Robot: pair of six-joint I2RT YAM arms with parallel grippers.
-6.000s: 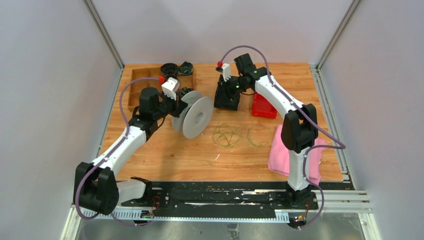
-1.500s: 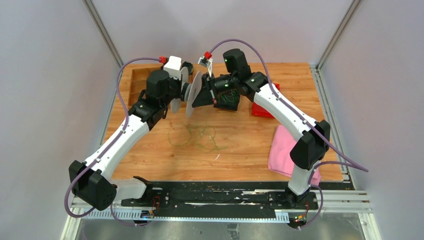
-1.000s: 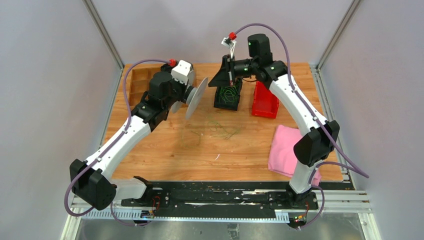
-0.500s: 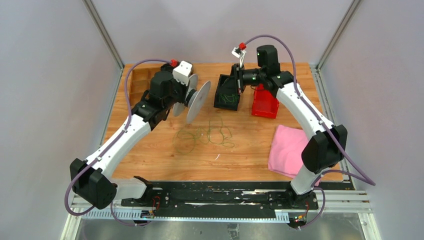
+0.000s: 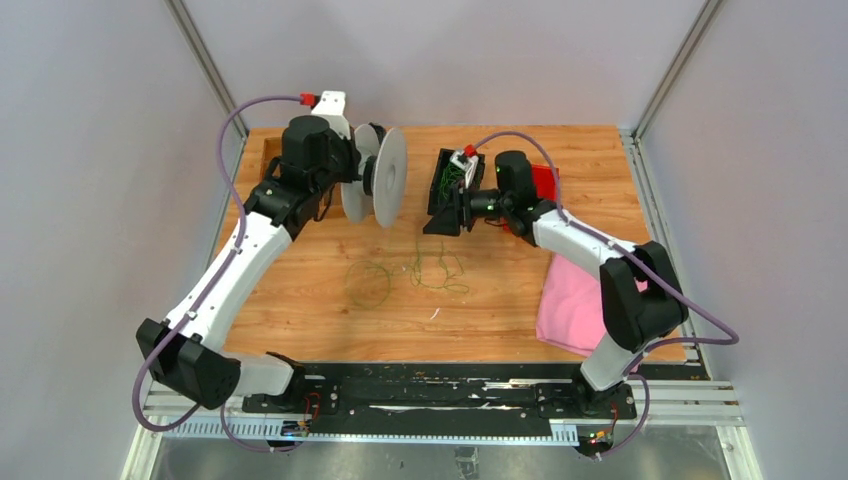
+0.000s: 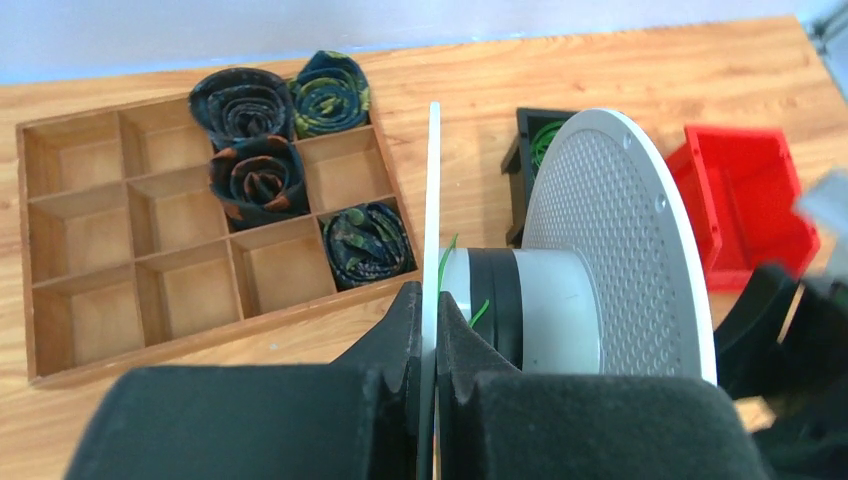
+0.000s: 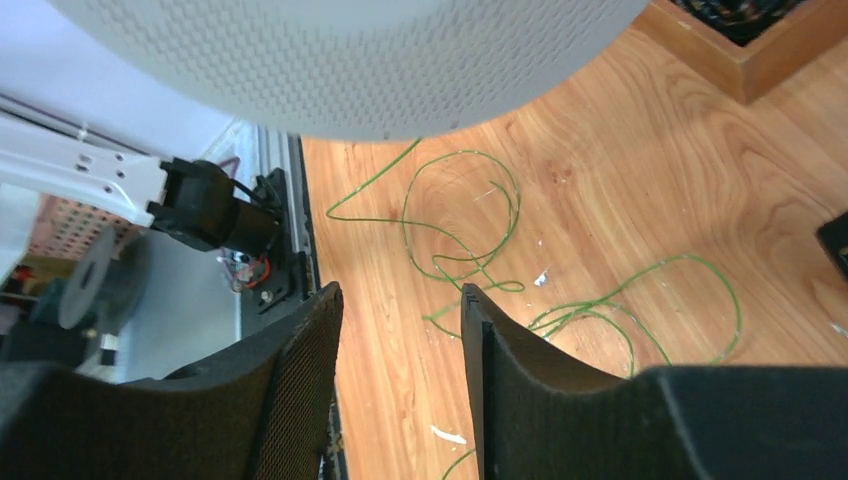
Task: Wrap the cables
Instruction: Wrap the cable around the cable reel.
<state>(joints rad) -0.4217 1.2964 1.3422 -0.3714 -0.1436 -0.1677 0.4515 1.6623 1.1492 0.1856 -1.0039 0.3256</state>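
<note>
My left gripper is shut on the rear flange of the grey spool and holds it upright above the table's back left. In the left wrist view the fingers pinch the thin flange edge, and a short green wire end sticks out at the spool's hub. Thin green cables lie in loose loops on the wood, with more loops to their right. My right gripper is open and empty, well above the table in front of the black bin. The right wrist view shows cable loops beyond its fingertips and the spool's flange overhead.
A black bin with green wire in it stands at the back centre. A red bin is behind my right arm. A pink cloth lies at the right. A wooden compartment tray with dark rolled-up cloths sits at the back left.
My right gripper has moved from above the black bin to in front of it. My left arm has lifted and turned the spool more upright. The cables on the table have barely shifted.
</note>
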